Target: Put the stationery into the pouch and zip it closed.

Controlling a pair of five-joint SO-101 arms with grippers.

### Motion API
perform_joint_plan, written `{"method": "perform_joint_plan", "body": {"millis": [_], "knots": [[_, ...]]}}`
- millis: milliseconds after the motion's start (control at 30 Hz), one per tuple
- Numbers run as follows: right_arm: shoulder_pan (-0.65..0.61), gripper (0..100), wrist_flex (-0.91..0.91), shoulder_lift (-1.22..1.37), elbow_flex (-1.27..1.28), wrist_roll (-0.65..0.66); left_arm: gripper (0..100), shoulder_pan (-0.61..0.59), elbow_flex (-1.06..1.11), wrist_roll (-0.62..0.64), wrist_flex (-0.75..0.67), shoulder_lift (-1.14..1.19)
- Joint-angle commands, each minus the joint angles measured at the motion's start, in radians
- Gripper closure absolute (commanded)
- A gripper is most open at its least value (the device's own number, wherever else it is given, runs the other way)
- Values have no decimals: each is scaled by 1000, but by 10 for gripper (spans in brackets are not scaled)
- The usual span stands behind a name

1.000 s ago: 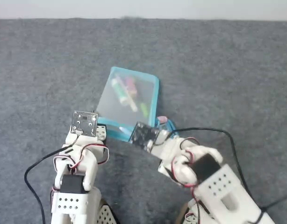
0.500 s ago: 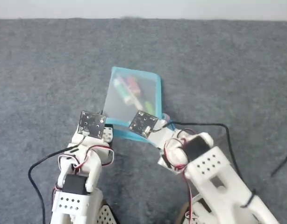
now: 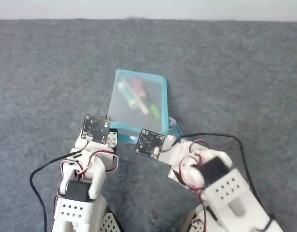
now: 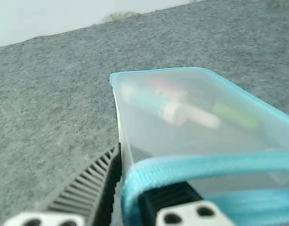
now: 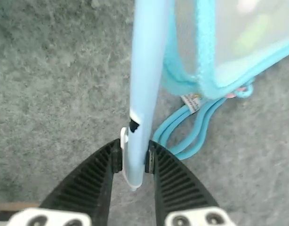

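Left gripper (image 4: 128,183): clamped on near edge of translucent turquoise-trimmed pouch (image 3: 139,104).
Right gripper (image 5: 134,157): pinching pale blue plastic pen (image 5: 145,70) alongside pouch edge.
Risk: pen snagging that edge, sliding outside the opening.

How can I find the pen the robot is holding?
Find the see-through pouch with the turquoise edge in the middle of the grey table. By its corner with the looped cord, the right end effector pinches a pen. Unlike the colourful stationery inside the pouch, it is plain pale blue.
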Motion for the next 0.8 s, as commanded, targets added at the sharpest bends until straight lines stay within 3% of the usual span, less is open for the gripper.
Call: {"method": "perform_joint_plan", "body": {"millis": [0, 167, 267, 400, 533, 667, 767], "knots": [[18, 992, 13, 143, -101, -40, 988, 12, -12, 8, -11, -14], [18, 991, 2, 344, -181, -61, 988, 12, -12, 8, -11, -14], [31, 991, 2, 426, -241, -149, 988, 12, -12, -23, -11, -14], [156, 991, 2, 504, -339, -273, 988, 15, -1, -32, -12, -14], [300, 991, 2, 578, -419, -325, 988, 101, 15, -63, -6, -8], [315, 991, 7, 674, -456, -321, 988, 173, 15, -84, 43, -14], [340, 991, -5, 719, -489, -328, 988, 152, 15, -84, 41, -14]]}}
